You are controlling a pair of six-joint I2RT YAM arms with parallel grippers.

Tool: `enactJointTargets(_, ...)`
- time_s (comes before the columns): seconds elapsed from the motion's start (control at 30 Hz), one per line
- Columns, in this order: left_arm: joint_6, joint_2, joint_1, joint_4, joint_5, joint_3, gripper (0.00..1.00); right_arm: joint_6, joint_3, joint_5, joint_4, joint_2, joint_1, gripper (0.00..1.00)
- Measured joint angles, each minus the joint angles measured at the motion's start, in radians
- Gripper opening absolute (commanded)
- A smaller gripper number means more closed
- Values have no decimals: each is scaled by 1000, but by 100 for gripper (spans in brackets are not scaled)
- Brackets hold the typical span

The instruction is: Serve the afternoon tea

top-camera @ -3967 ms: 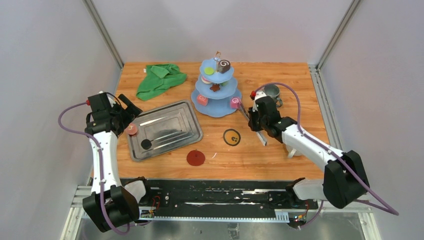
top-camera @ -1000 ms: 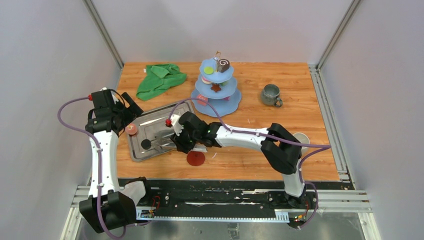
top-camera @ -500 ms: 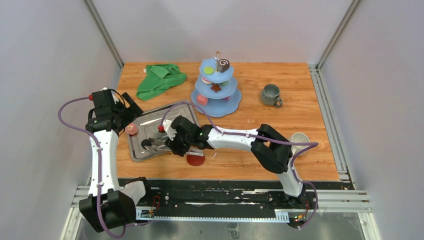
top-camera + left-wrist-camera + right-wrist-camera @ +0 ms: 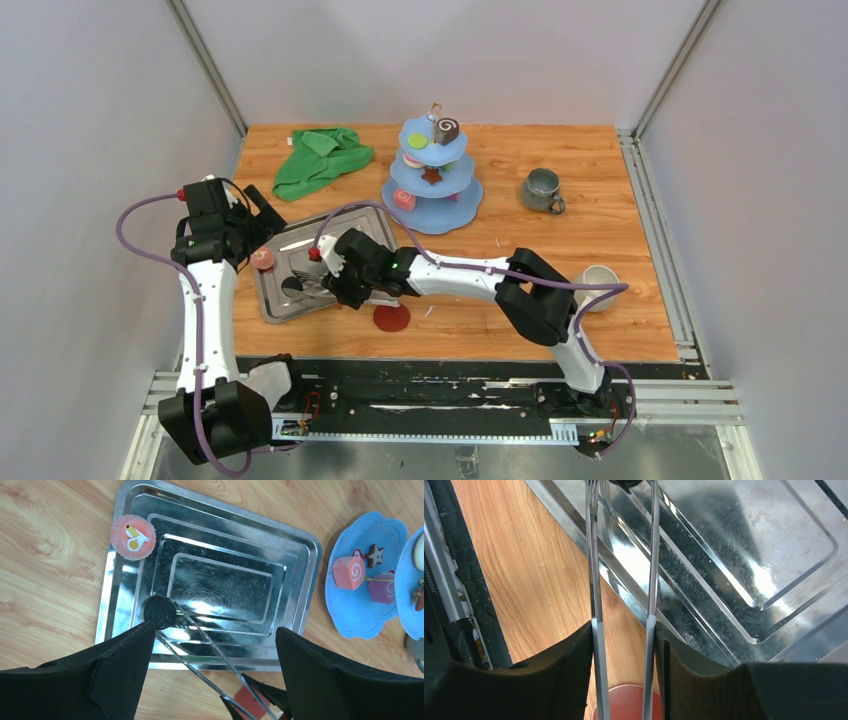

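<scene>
My right gripper point(image 4: 624, 630) is clamped on the metal tongs point(image 4: 651, 555), their tips straddling the black disc point(image 4: 159, 612) on the steel tray point(image 4: 300, 560), ready to lift it. My left gripper point(image 4: 214, 632) hangs spread wide above. My right wrist view crops the disc, so the tips are perhaps not touching it.

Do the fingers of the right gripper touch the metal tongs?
Touching. In the right wrist view, both arms of the tongs lie flat against the inner faces of the right gripper fingers, with no gap.
</scene>
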State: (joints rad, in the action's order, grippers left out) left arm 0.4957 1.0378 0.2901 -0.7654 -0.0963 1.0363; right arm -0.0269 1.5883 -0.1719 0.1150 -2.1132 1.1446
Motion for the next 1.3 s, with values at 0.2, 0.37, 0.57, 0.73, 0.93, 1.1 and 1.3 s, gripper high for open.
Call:
enactJointTargets(0.2,-3,0,0,0,0,0,95,0,23,8,0,-19,1,47)
enactJointTargets(0.37,-6,0,0,0,0,0,95,0,43,14,-2,-55,3,47)
enactJointTargets(0.57,-10,0,0,0,0,0,95,0,57,16,6,-75,11,41)
enactJointTargets(0.73,-10,-1,0,0,0,0,95,-1,64,24,6,-75,16,28)
enactJointTargets(0.93,-10,-1,0,0,-1,0,95,0,22,68,11,-34,17,23)
enactJointTargets(1.1,-10,-1,0,0,-2,0,95,15,-92,91,12,111,-5,21)
enactJointTargets(1.3,-10,-5,0,0,-8,0,95,62,-236,97,7,338,-86,21)
